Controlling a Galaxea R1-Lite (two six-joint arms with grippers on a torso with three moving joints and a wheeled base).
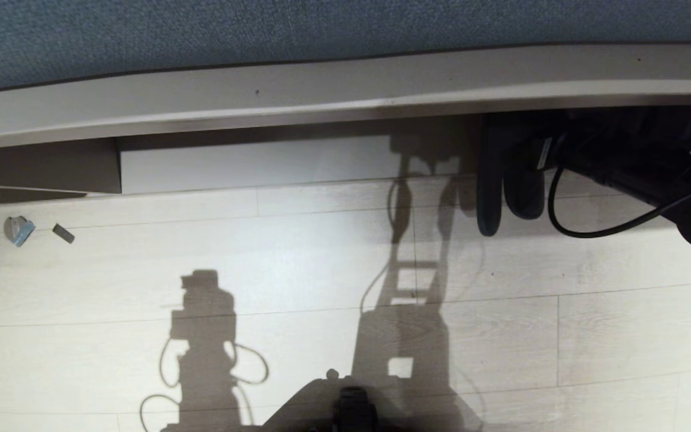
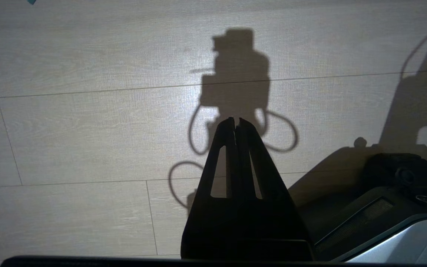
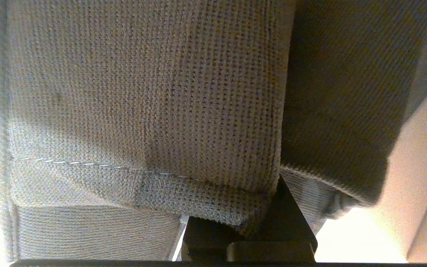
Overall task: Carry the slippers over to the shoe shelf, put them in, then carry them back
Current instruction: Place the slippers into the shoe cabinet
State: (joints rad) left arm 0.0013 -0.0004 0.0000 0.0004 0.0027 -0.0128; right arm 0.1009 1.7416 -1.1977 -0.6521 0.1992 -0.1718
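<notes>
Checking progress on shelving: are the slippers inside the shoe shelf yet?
Not yet. The slippers hang from the right gripper, shut on them, at the shoe shelf opening, soles over the floor.

A pale wood-plank floor [image 1: 297,264] fills most of the head view. On it, far to the left, lie a small round grey-and-blue piece [image 1: 18,230] and, just beside that, a small dark flat strip [image 1: 63,234]. Well beyond both, a blue-grey fabric panel [image 1: 261,30] runs across the back.
</notes>
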